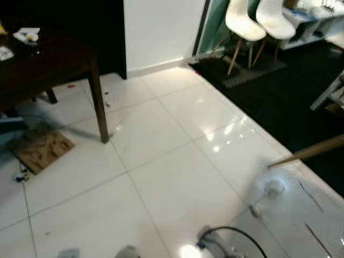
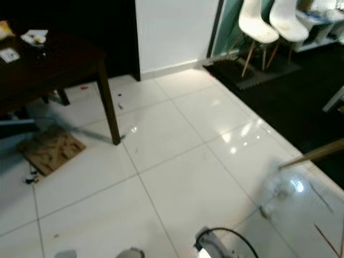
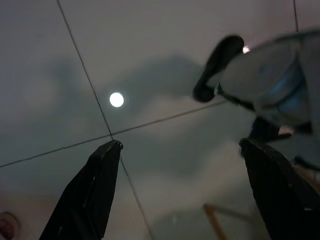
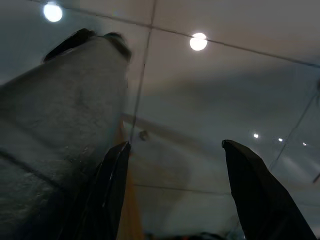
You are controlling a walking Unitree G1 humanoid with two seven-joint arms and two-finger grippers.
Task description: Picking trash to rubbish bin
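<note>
So on the far left there's a dark wooden counter (image 1: 48,64) with a bit of crumpled white trash (image 1: 27,35) sitting on its top near the back edge, plus a small white card (image 1: 5,52) on the counter near the trash. Under and beside the counter lies a flat piece of brown cardboard (image 1: 42,149) on the floor, with some tiny dark bits (image 1: 21,176) next to its near corner and a couple of small specks (image 1: 71,85) on the tiles by the counter leg (image 1: 99,102). All of that is well apart from both grippers, which hang low over the white tiled floor (image 1: 161,177). The left gripper (image 3: 180,150) has its fingers spread wide, nothing between them, only tile and grout lines below. The middle of the room is wide-open glossy tile with ceiling lights reflecting off it. Then the right gripper (image 4: 175,150), also spread apart and holding nothing, with a grey rounded part of the robot close beside it. Further right the tile ends at a dark mat (image 1: 279,102), two white chairs (image 1: 258,21) stand at the back, and a wooden stick (image 1: 309,151) pokes in from the right edge over a blurry whitish patch (image 1: 271,185) that I can't make out.
</note>
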